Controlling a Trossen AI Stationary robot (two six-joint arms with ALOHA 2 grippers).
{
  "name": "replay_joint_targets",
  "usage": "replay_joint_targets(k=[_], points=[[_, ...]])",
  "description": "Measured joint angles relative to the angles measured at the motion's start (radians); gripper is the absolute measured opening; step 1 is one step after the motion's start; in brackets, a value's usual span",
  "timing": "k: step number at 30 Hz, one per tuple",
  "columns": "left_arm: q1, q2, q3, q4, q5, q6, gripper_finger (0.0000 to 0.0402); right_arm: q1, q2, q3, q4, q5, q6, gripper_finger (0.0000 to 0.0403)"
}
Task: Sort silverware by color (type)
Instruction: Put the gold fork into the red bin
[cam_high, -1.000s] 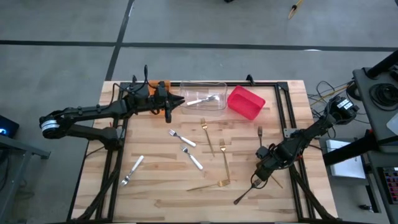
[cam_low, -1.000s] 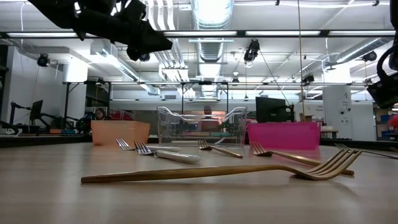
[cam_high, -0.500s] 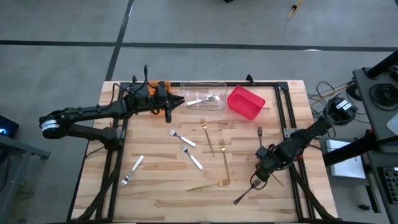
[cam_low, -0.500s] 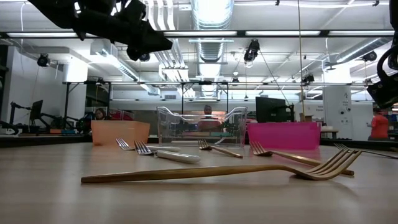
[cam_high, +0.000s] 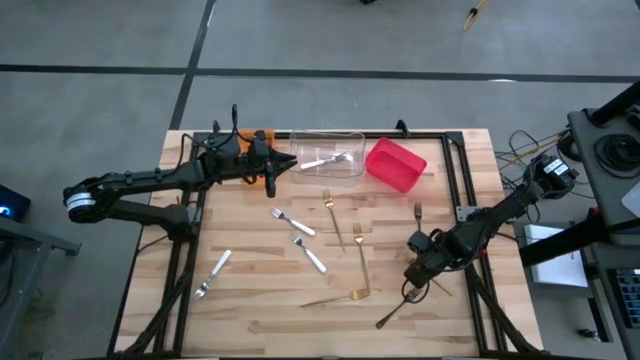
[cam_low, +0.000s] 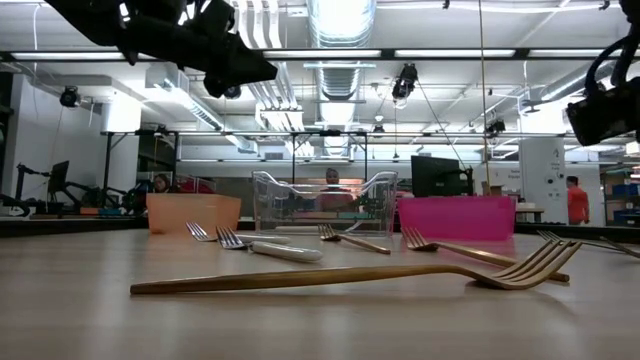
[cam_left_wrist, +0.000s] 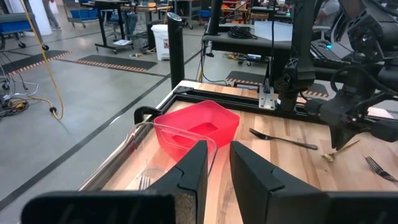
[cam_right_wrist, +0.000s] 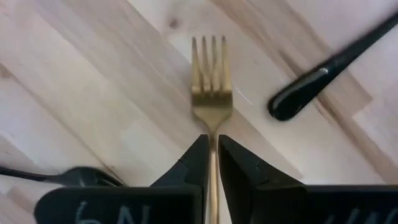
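The right gripper (cam_right_wrist: 212, 155) pinches a slim gold metal fork (cam_right_wrist: 211, 93) by its neck above the wooden table (cam_high: 250, 300), between 2 black utensils; farther back, the left gripper (cam_left_wrist: 216, 165), fingers nearly together and empty, hangs over the clear plastic bin (cam_high: 325, 150) holding 1 silver fork

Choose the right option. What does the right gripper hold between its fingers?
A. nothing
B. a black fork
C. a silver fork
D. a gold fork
D: in the right wrist view the right gripper is shut on the handle of a gold fork, its tines pointing away over the wooden table.
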Motion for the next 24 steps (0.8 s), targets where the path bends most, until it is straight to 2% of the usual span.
replay_joint_targets(k=[9, 18, 21, 24], points=[[0.000, 0.000, 0.000, 0.000, 0.000, 0.000, 0.0052, -0.018, 0.000, 0.057, 0.001, 0.110, -0.071, 0.0027], [0.000, 0.000, 0.000, 0.000, 0.000, 0.000, 0.0052, -0.133, 0.000, 0.124, 0.001, 0.153, -0.236, 0.0027], [0.000, 0.000, 0.000, 0.000, 0.000, 0.001, 0.0052, -0.174, 0.000, 0.140, 0.000, 0.114, -0.274, 0.0027], [0.000, 0.000, 0.000, 0.000, 0.000, 0.008, 0.0052, -0.213, 0.000, 0.144, -0.001, -0.031, -0.261, 0.0027]])
